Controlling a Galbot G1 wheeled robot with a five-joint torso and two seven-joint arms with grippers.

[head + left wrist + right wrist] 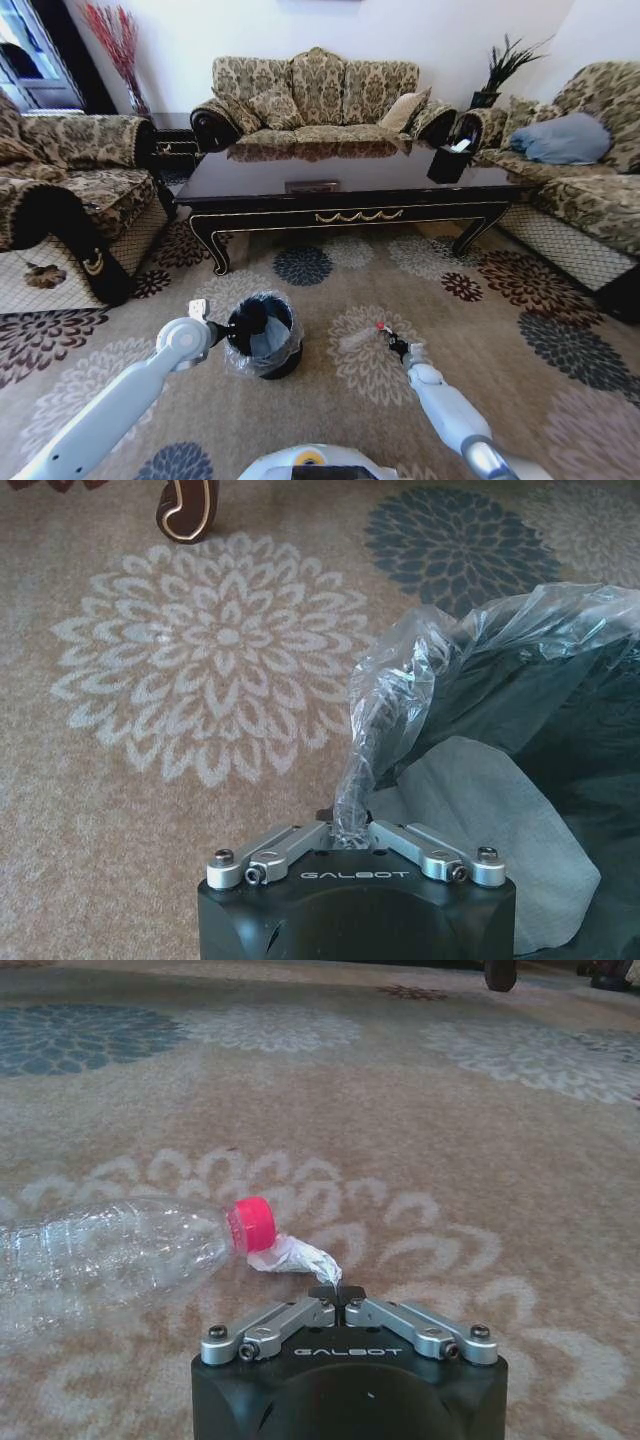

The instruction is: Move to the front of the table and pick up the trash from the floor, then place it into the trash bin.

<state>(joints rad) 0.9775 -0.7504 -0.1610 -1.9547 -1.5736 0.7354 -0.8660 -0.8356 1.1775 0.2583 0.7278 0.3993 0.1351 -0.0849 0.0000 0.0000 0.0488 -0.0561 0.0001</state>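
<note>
Bottle body cut off by frame

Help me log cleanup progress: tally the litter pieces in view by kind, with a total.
Clear plastic bottle: 1, lying on the floor.
Small white wrapper: 1, pinched by the right gripper.
White paper sheet: 1, inside the trash bin, whose bag the left gripper pinches.
Total: 3.
</note>
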